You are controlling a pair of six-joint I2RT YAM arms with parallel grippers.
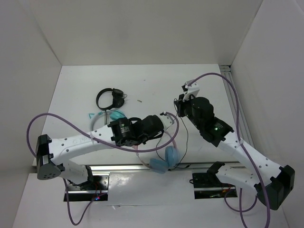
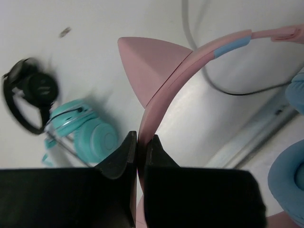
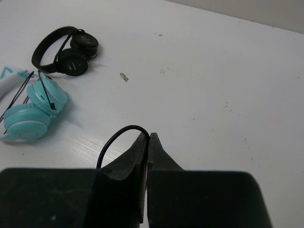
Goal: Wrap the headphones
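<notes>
Headphones (image 1: 166,159): by the middle of the tabletop's (image 1: 152,78) near edge, with the blue ear cups (image 2: 290,178) hanging lowest, at that edge.
Left pincer (image 2: 141,140): clamped on the thin pink headband (image 2: 164,92), just below one cat ear (image 2: 149,59). This grip probably steadies the frame so the cord can be wound round it.
Right pincer (image 3: 148,138): closed on the black cable (image 3: 113,141), a small loop curving out at its tips. It sits toward the right edge, apart from the left pincer, which draws the cord away from the frame.
Cable run: from the ear cups up to the right pincer, slack and not yet coiled.
Step, as judged: cord gathered, winding not begun.
Teal headphones (image 3: 33,111): lying toward the left edge, untouched.
Black headphones (image 3: 66,52): just beyond the teal pair, toward the far-left corner, not involved.
Risk, as judged: the thin cord may slip from the narrow tips.
</notes>
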